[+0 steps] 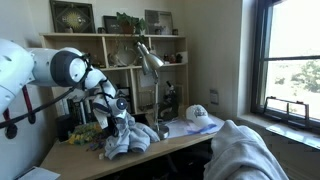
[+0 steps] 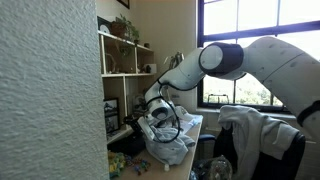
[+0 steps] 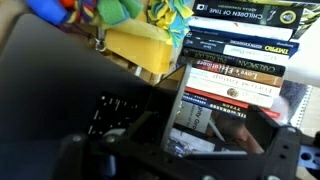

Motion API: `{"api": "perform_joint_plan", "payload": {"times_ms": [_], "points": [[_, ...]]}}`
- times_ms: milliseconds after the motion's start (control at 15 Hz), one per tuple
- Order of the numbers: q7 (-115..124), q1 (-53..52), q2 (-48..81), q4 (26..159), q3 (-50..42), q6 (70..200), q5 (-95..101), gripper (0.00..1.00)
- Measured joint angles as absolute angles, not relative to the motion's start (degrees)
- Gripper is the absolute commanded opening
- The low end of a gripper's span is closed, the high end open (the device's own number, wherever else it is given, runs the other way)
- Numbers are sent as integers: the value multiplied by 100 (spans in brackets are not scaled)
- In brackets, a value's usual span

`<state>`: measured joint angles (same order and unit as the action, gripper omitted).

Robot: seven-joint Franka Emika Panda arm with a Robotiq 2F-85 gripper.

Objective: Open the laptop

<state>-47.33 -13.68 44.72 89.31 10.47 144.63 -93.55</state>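
The laptop (image 3: 215,125) fills the wrist view. Book spines show beyond its lid, a silver lid edge (image 3: 180,100) runs diagonally, and dark keys (image 3: 115,115) show to the left. The lid stands partly raised. My gripper (image 3: 185,160) is right over the lid edge, with dark fingers at the lower left and lower right, spread apart and holding nothing. In both exterior views the gripper (image 1: 118,106) (image 2: 155,108) hangs low over the desk beside a heap of clothes. The laptop itself is hard to make out there.
A stack of books (image 3: 245,45) lies just behind the laptop, with a yellow object (image 3: 145,50) and colourful toys (image 3: 110,12) beside it. The desk holds crumpled clothes (image 1: 130,138), a white cap (image 1: 198,115) and a desk lamp (image 1: 150,60). A shelf unit (image 1: 110,50) stands behind.
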Motion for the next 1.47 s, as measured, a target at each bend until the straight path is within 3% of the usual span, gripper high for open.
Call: {"api": "perform_joint_plan", "payload": {"times_ms": [1467], "points": [[-4734, -1676, 5033, 7194, 1085, 14466, -9023, 100]]}}
